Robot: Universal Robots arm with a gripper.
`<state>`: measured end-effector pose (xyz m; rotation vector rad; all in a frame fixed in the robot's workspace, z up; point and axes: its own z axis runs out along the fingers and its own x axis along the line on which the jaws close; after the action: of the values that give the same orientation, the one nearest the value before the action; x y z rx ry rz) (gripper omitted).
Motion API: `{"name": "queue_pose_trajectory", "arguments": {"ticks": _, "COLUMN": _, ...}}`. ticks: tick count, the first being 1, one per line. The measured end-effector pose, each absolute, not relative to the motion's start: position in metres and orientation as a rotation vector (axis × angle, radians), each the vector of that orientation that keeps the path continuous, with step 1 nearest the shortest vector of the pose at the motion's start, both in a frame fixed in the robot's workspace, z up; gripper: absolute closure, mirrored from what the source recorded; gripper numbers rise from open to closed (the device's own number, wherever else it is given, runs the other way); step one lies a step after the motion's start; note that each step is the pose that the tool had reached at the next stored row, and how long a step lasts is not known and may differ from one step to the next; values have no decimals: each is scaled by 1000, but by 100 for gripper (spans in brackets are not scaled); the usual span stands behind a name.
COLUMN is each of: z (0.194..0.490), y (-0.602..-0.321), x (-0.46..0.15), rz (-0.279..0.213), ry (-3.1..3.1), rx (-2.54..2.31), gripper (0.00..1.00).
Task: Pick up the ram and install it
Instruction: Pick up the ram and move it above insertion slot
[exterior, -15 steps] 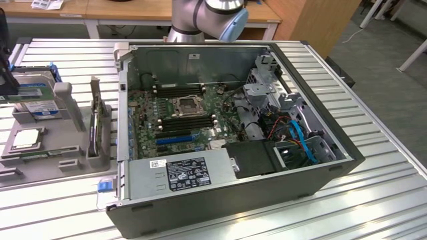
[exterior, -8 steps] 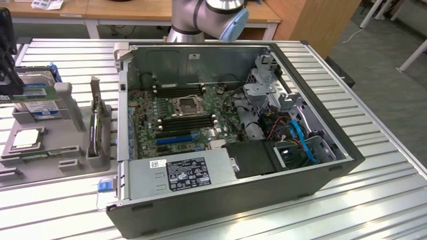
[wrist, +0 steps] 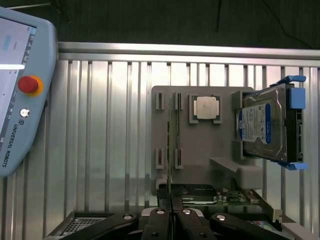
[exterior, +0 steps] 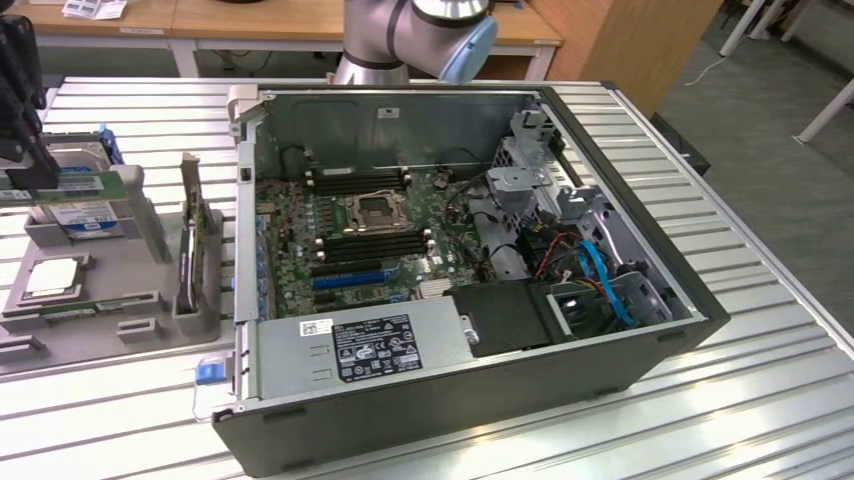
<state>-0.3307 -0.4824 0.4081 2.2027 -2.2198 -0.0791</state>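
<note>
Exterior view: an open desktop computer case point(exterior: 534, 385) lies on its side on a ribbed metal table point(exterior: 747, 400) and takes up the middle of the frame. At the far upper left of the exterior view, the black gripper point(exterior: 30, 180) is clamped on the ram point(exterior: 87, 183). The ram is a thin green stick with a pale sticker, held level in the air in front of a blue-labelled hard drive point(exterior: 83, 215). That drive stands in a grey parts tray point(exterior: 67, 350), and a square silver CPU point(exterior: 54, 275) lies in the tray just below it. The ram is well apart from the case. Inside the case, the green motherboard point(exterior: 300, 240) has black memory slots point(exterior: 380, 245) on both sides of the processor socket point(exterior: 374, 210), and they look unfilled. The pick-up therefore appears done, while seating the stick in a slot is not yet done. A power supply point(exterior: 360, 345) at lower centre carries white and black labels with print too small to read. Wrist view: the two fingers point(wrist: 159, 227) press together on the ram, seen edge-on as a thin line reaching out over the tray, just beside the CPU. The hard drive stands past the CPU, and its label cannot be read. A pale blue teach pendant point(wrist: 20, 100) with a red stop button point(wrist: 28, 84) reads "UNIVERSAL ROBOTS".
</note>
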Motion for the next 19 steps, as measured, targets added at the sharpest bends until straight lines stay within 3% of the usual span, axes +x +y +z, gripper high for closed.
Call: {"name": "queue_pose_trajectory", "arguments": {"ticks": 19, "z": 408, "y": -482, "x": -312, "rz": -79, "ry": -2220, "rx": 2203, "gripper": 89}}
